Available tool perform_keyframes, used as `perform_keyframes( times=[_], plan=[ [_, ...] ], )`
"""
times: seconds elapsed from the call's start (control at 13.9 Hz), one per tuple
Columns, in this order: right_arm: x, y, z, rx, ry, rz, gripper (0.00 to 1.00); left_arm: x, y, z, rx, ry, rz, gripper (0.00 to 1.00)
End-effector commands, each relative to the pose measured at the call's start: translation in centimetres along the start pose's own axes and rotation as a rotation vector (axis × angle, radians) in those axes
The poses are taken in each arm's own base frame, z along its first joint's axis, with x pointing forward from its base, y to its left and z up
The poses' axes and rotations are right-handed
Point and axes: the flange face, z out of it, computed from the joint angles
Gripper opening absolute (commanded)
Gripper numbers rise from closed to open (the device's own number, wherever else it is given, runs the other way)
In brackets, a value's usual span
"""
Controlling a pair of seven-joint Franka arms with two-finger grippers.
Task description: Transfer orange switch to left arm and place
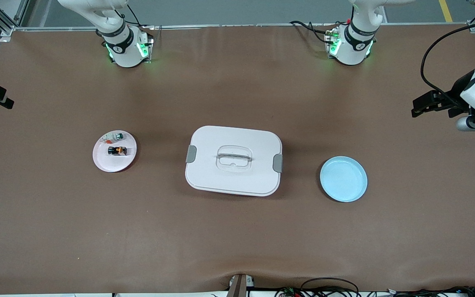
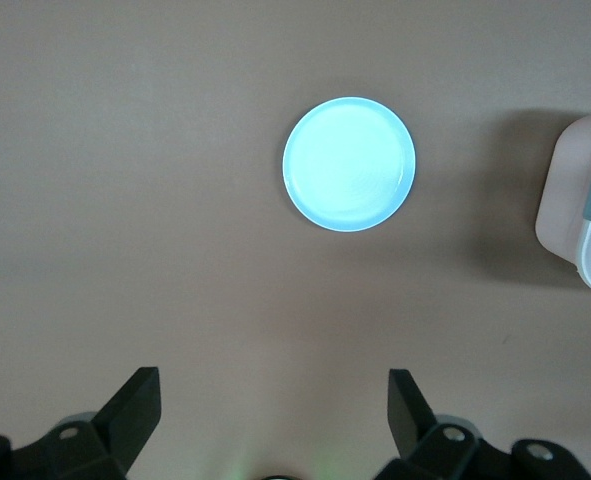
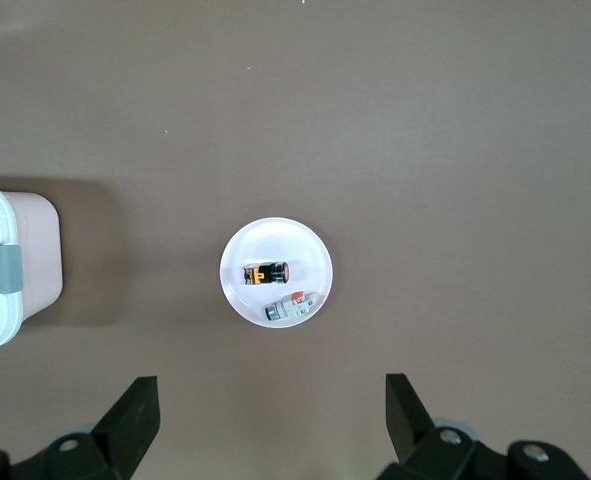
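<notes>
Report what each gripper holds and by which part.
Nothing. Left gripper and right gripper are both open and empty; the orange switch lies on the pink plate.

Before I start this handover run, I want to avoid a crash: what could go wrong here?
The orange switch lies close beside another small part on the pink plate, so the right arm may grab or knock that. The box stands between that plate and the blue plate; a low carry could hit it.

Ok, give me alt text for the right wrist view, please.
A pink plate on the brown table holds the orange switch beside a small silver piece. The right tool hangs open above it, and a corner of the white box shows at the edge.
</notes>
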Motion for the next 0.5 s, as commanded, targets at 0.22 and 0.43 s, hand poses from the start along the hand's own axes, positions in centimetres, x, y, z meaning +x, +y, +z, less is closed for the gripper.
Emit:
perform_keyframes(
  times=[0.22,0.43],
  plan=[
    [-0.74,0.15,-0.51,0.002,0.012,0.015,1.0,0.02,-0.02,-0.45,0.025,-0.003,0.006,1.0],
    [-0.75,0.15,-0.5,0.002,0.01,0.015,1.0,0.02,-0.02,-0.45,0.025,-0.003,0.006,1.0]
  ],
)
